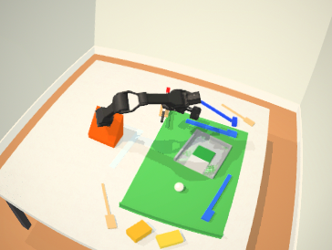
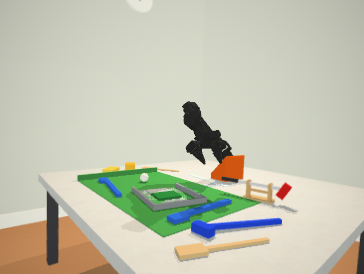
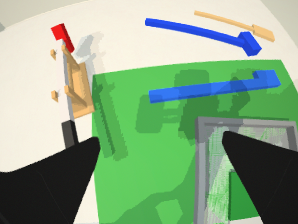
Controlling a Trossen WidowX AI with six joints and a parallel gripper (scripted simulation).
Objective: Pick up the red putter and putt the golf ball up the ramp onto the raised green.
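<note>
Nearest, you have the golf ball (image 1: 179,186) on the green mat (image 1: 150,196) | ramp and raised green (image 1: 203,154) mid-mat | end effector (image 1: 188,102) spread wide, holding nothing | red putter (image 3: 67,72) racked beyond the mat's far corner | no legible writing.

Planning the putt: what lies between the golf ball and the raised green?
Top view: only bare green mat, then the grey ramp up to the raised green; golf ball.
</note>
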